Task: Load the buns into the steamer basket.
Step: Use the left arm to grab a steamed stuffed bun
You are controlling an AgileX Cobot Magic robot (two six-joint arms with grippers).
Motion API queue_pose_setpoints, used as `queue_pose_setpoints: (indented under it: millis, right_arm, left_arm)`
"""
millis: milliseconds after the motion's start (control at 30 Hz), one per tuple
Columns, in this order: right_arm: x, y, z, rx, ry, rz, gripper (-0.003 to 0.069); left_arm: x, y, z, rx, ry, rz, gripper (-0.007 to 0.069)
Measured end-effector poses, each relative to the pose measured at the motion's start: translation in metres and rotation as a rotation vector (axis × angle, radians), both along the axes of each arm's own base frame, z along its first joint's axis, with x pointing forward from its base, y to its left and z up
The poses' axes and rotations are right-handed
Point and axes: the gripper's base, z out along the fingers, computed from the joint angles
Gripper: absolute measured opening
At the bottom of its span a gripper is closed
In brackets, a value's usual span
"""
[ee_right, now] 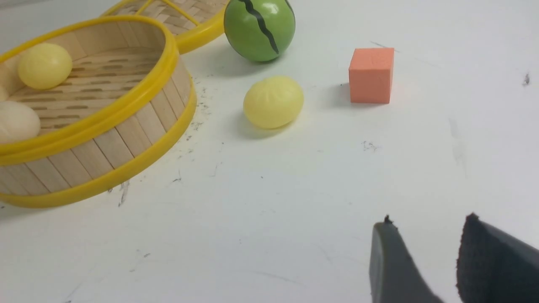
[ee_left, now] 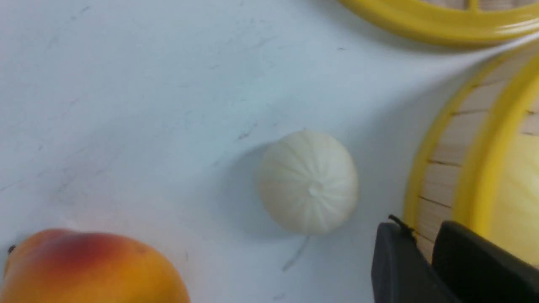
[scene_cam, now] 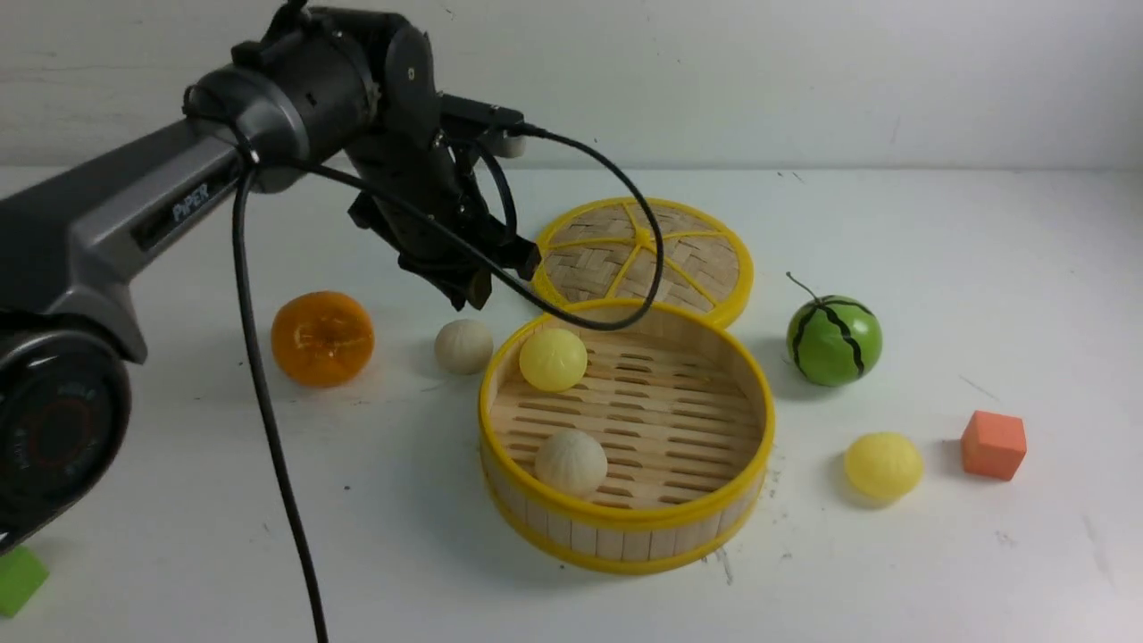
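Bamboo and yellow-rimmed, the steamer basket [scene_cam: 625, 527] sits mid-table and holds two buns: a pale yellow bun [scene_cam: 553, 359] against its far-left wall and an off-white pleated bun [scene_cam: 571, 463] near the front wall. Two more lie outside on the white table [scene_cam: 938, 268]: another off-white bun [scene_cam: 463, 346] just beside the basket's left rim, and a second yellow bun [scene_cam: 882, 465] to the basket's right, near an orange cube [scene_cam: 993, 444]. The left gripper [scene_cam: 482, 279] hangs above the gap between the outside off-white bun and the basket, its jaws almost together with nothing between them. The right gripper [ee_right: 429, 227] shows only in its wrist view, low over bare table, jaws narrowly parted and empty. The woven lid [scene_cam: 645, 259] lies flat behind the basket.
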Motion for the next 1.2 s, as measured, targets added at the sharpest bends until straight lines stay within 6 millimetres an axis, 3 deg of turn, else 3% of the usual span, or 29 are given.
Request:
queue_pose_setpoints:
  millis: [100,267,567,833,1000,1100,1200]
  right_arm:
    - [0.0,0.0,0.0,0.0,0.0,0.0,0.0239]
    - [0.0,0.0,0.0,0.0,0.0,0.0,0.0239]
    - [0.0,0.0,0.0,0.0,0.0,0.0,0.0239]
    - [0.0,0.0,0.0,0.0,0.0,0.0,0.0239]
    - [0.0,0.0,0.0,0.0,0.0,0.0,0.0239]
    - [0.0,0.0,0.0,0.0,0.0,0.0,0.0239]
    - [0.0,0.0,0.0,0.0,0.0,0.0,0.0239]
  left_arm:
    - [0.019,0.007,-0.02,-0.009,0.015,0.028,0.02]
    - [0.028,0.01,-0.031,-0.007,0.021,0.038,0.0272]
    - [0.033,0.009,-0.048,0.003,0.033,0.038,0.0258]
    - [0.033,0.011,-0.05,0.02,0.034,0.036,0.0234]
    - [0.03,0.011,-0.052,0.026,0.071,0.046,0.0135]
    - [0.028,0.012,-0.051,0.034,0.095,0.048,0.0]
    - [0.025,0.013,-0.043,0.037,0.093,0.047,-0.0013]
